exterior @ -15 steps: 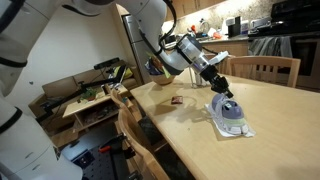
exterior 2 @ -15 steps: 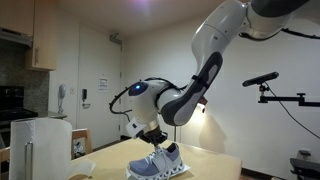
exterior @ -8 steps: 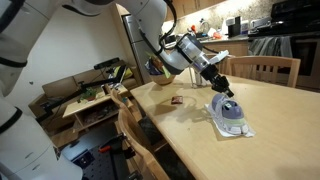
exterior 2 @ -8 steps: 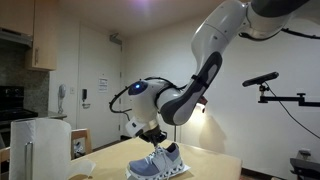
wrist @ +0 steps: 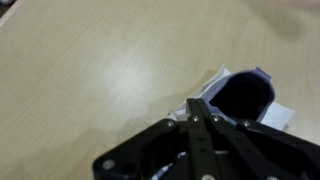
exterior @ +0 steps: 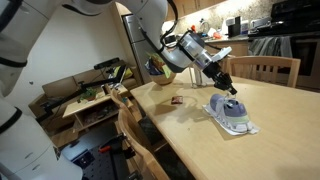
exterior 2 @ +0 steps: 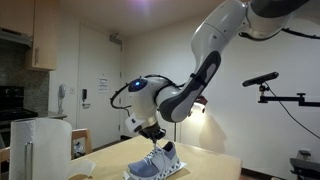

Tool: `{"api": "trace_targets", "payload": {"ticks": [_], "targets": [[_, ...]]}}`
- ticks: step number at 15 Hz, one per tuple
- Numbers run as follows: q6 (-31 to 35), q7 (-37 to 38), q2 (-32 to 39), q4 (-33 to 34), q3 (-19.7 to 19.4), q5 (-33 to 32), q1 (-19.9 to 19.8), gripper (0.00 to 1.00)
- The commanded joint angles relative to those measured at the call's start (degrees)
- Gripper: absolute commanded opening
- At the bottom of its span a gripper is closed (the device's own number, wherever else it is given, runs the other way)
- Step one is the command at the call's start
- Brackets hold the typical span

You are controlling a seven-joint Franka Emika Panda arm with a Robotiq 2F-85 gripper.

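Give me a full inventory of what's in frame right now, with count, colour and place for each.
sneaker: one, blue and white, on the table, at the gripper's tips
table: one, light wood, bears the sneaker
small object: one, dark brown, on the table apart from the sneaker; too small to identify
chairs: three, wooden, one behind the table, two at its near edge
paper towel roll: one, white, on the table in an exterior view
gripper: one, black, shut on the sneaker's lace
arm: one, white, arching above the table
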Motion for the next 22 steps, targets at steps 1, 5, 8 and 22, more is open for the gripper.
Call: {"api": "trace_targets", "payload": {"ticks": [1,5,8,22], "targets": [[0.12,1.4,-1.18,-0.36,-0.21,0.55,-0.2,0.0],[-0.63,0.11,-1.16,-0.41,0.12,1.28,-0.56,0.34],[-0.74,-0.36,-1.42,-0.76,0.38,1.77,-0.75,0.56],[1.54,0.58,-4.87,-4.25,1.16,4.05,-0.95,0.0]]}}
